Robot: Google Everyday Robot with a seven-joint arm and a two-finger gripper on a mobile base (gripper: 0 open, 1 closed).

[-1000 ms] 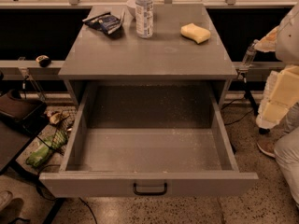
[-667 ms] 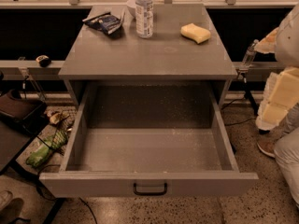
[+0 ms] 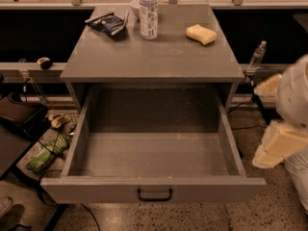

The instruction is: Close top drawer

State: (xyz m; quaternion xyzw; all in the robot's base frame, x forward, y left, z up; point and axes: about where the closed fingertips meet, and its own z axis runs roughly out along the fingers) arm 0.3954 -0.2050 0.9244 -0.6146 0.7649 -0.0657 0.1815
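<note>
The top drawer (image 3: 154,158) of the grey cabinet is pulled far out towards me. Its plain flat front (image 3: 96,191) carries a small black bar handle (image 3: 154,195) at the centre. The speckled grey inside is bare. My arm, white and cream, stands at the right edge of the camera view. The gripper (image 3: 279,146) is beside the drawer's right side wall, apart from it and well to the right of the handle.
On the cabinet top (image 3: 154,57) stand a water bottle (image 3: 148,12), a yellow sponge (image 3: 201,34), a dark snack bag (image 3: 109,23) and a white bowl (image 3: 135,7). A small bottle (image 3: 257,56) stands behind at the right. Green clutter (image 3: 45,153) and cables lie on the floor at the left.
My arm at the right has moved lower, down beside the drawer's right side. The drawer has stayed open at the same place.
</note>
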